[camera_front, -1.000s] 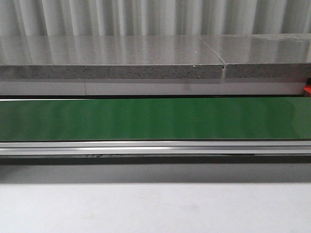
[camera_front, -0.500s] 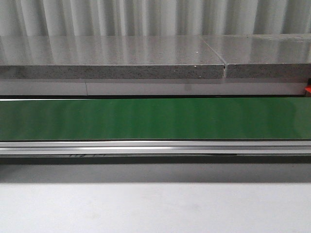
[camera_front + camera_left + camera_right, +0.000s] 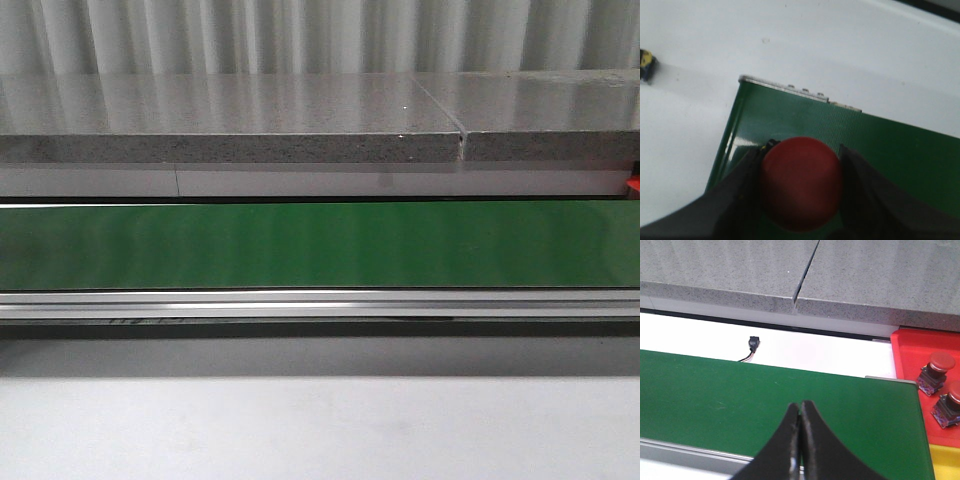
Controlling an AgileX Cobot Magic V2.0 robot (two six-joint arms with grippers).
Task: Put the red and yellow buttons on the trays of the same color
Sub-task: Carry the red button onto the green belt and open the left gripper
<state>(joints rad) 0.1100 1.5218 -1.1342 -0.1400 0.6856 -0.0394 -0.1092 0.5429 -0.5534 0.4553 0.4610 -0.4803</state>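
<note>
**Currently: Left End Effector Holding a Red Button; Right End Effector Closed and Empty**

Left arm: the left end effector [image 3: 801,192] is clamped on a round red dome-topped push button [image 3: 801,189] — one dark finger [image 3: 742,187] presses each side of the dome. The button is held over the end of the long green conveyor belt [image 3: 890,150], near the belt's metal end bar [image 3: 790,89]. Beyond the belt end lies the white table [image 3: 815,45]. A small dark-and-yellow object [image 3: 646,64] sits on that table, well apart from the belt; it is too blurred to identify.

Right arm: the right end effector [image 3: 800,440] has its two black fingers pressed together with nothing between them. It hangs over the green belt, close to the belt's near aluminium rail [image 3: 690,450].

Trays: a red plastic tray [image 3: 920,347] stands just past the belt end. Two red-capped buttons on dark bases rest in it — one [image 3: 935,371] farther back, one [image 3: 951,407] nearer, just beside each other. A yellow tray [image 3: 945,462] adjoins the red tray; only its corner shows.

Front view: neither arm appears. The belt spans the frame between the grey speckled stone slab [image 3: 230,120] behind and the aluminium rail in front.
</note>
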